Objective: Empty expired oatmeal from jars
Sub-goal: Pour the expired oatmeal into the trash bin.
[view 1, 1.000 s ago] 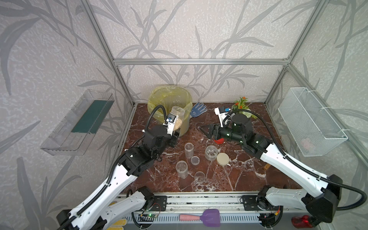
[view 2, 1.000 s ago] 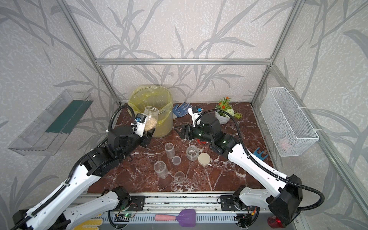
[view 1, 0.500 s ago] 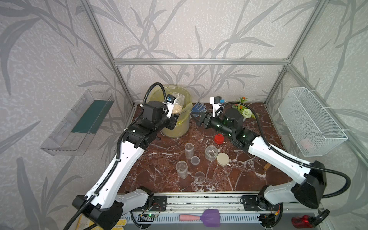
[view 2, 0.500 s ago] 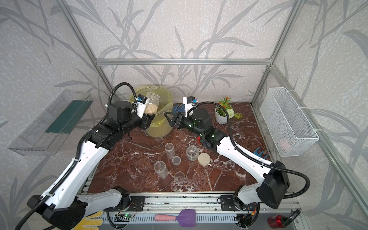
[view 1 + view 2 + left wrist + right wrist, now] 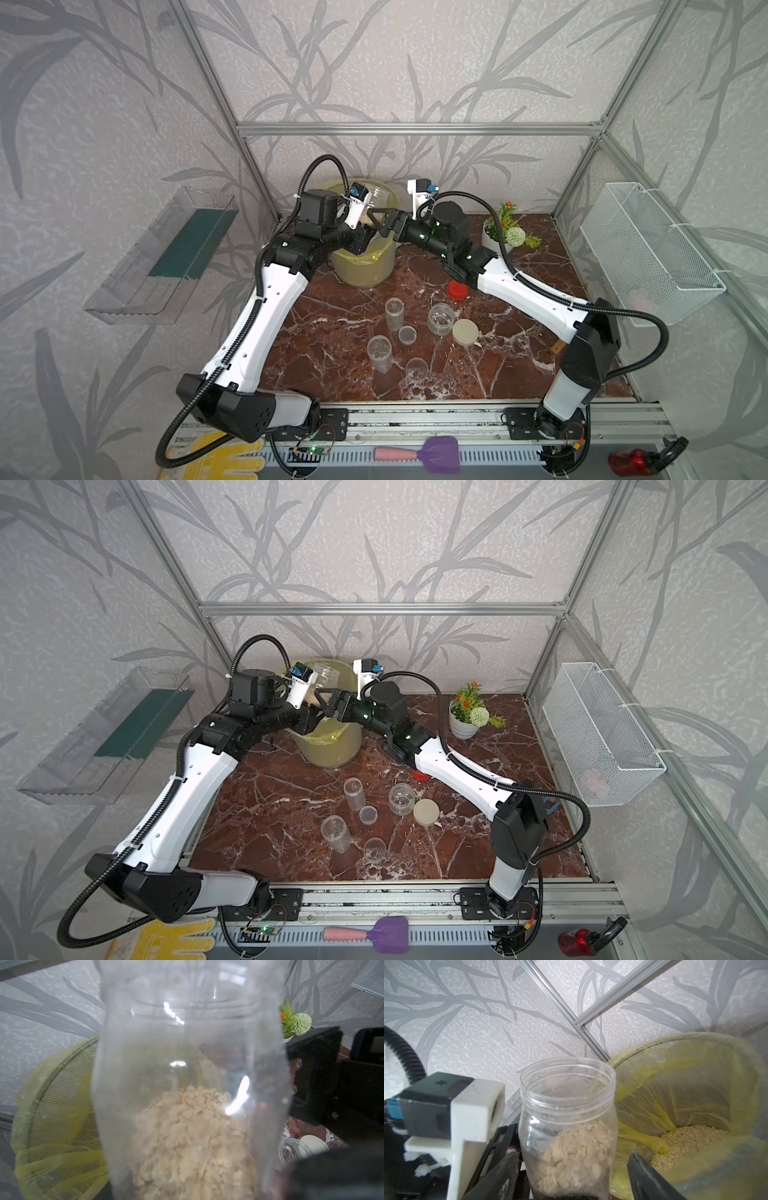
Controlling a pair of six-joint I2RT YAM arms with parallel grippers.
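Clamping jaws of left gripper (image 5: 365, 235) low on open jar (image 5: 566, 1095), part full of oatmeal (image 5: 577, 1147), above bin (image 5: 365, 270), holding jaws of right gripper (image 5: 381, 224) spread wide near its base; judging it light, slick, squashable, best gripped mid-wall.

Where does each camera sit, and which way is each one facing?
Top views: high above the arms' base rail, looking down at the marble table; left arm and right arm show.
Left wrist: behind the held jar, looking through it toward the lined bin; the right fingers show.
Right wrist: looks between its fingers at that jar, the bin, the left wrist camera.
Shared: both wrist views show jar, oatmeal, bin.
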